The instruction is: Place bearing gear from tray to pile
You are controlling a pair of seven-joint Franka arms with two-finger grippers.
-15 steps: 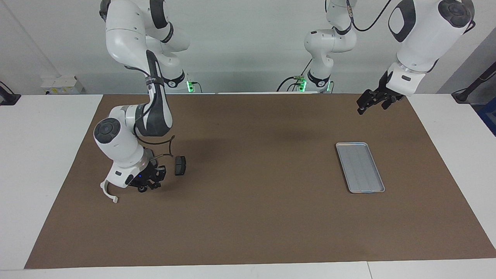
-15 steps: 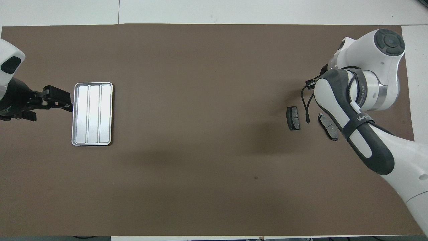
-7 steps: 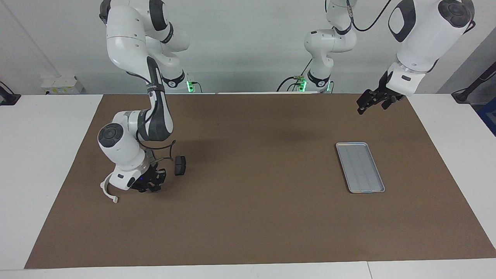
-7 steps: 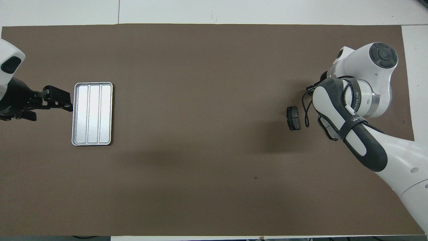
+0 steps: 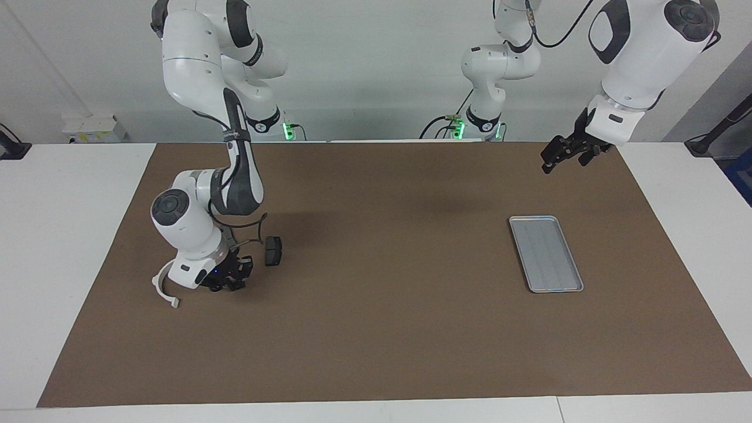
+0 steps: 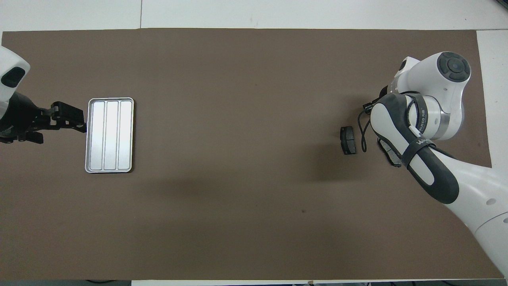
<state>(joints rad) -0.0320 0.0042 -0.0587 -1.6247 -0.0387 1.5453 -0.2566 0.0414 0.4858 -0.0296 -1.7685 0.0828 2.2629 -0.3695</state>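
The silver ridged tray (image 5: 546, 254) lies on the brown mat toward the left arm's end, with nothing in it; it also shows in the overhead view (image 6: 110, 135). The pile lies toward the right arm's end: a white curved bracket (image 5: 164, 291), one dark brake pad (image 5: 273, 251) (image 6: 348, 140), and a second pad (image 6: 391, 155) mostly hidden under the right arm. My right gripper (image 5: 228, 283) is low at the mat between bracket and pad; the arm hides it from above. No bearing gear shows. My left gripper (image 5: 557, 156) (image 6: 73, 119) waits in the air beside the tray.
The brown mat (image 5: 376, 329) covers most of the white table. A black cable loop (image 5: 249, 226) hangs from the right wrist just beside the dark pad.
The right arm's wrist has shifted slightly over the pile and now covers more of the second pad. The left arm and the tray have not moved.
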